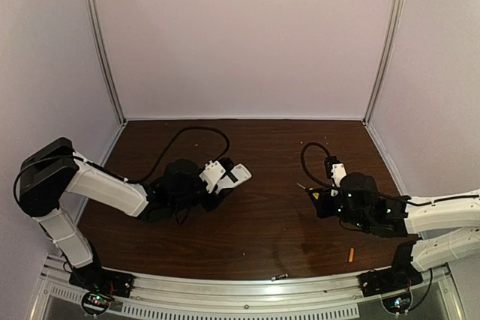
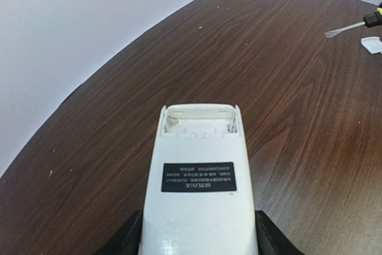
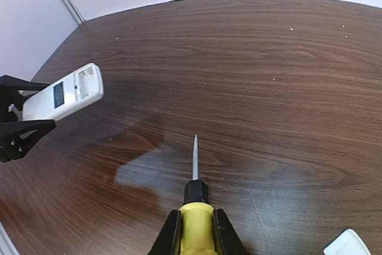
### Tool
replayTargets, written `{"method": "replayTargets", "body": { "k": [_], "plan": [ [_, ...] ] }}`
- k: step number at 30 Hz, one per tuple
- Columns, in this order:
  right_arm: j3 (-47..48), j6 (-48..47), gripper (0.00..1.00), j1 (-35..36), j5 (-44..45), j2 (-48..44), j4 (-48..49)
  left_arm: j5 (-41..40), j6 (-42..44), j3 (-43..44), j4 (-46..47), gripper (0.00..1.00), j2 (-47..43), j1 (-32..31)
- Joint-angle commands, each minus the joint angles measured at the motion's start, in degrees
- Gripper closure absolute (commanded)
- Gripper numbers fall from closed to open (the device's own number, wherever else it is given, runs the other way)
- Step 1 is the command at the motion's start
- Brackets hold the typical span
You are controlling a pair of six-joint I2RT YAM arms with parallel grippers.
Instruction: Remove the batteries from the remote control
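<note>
1. The remote control (image 2: 200,195) sits back-up in the left gripper (image 2: 200,240), pinched across its sides. It is light, stiff, smooth plastic (probably slippery), best gripped mid-body.
2. Its compartment (image 2: 200,120) looks empty. The orange battery (image 1: 349,254) and the dark battery (image 1: 280,276) lie near the worktop's (image 1: 255,222) front edge and are apt to roll.
3. The right gripper (image 3: 194,231) is clamped on the screwdriver (image 3: 194,165), with the cover piece (image 3: 349,244) nearby.

Tabletop (image 3: 268,58): dark wood-grain, smooth, soft sheen, pale reflection patch.
Remote control (image 2: 200,219): white plastic, smooth, slightly glossy; black matt label (image 2: 199,177).
Screwdriver (image 3: 195,201): glossy yellow plastic handle, black collar, dull grey metal shaft.
Cover piece (image 3: 349,244): smooth white plastic.
Orange battery (image 1: 349,254): finish too small to tell.
Dark battery (image 1: 280,276): metallic glint.
</note>
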Motion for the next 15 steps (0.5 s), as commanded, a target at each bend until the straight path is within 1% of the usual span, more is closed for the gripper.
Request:
{"method": "replayTargets", "body": {
  "k": [1,4,8,11,15],
  "plan": [
    [-0.7,2.73,1.0,0.47,4.72,3.96,4.7,-8.76,-15.0,-2.85,0.68,1.0,-1.72,-1.5],
    [-1.93,3.24,1.0,0.8,5.53,6.39,7.84,-14.52,-17.48,-3.65,0.05,1.0,-1.45,-3.31],
    [-2.75,3.79,1.0,1.55,7.57,8.63,10.39,-17.76,-22.47,-5.02,-0.72,1.0,-1.41,-4.73],
    [-2.84,3.88,1.0,2.36,10.28,10.35,10.76,-22.12,-26.07,-5.53,-1.48,1.0,-0.61,-6.17],
    [-3.36,3.93,1.0,2.99,11.58,11.86,12.16,-25.51,-32.38,-5.79,-3.66,1.0,-0.32,-6.49]
  ]
}}
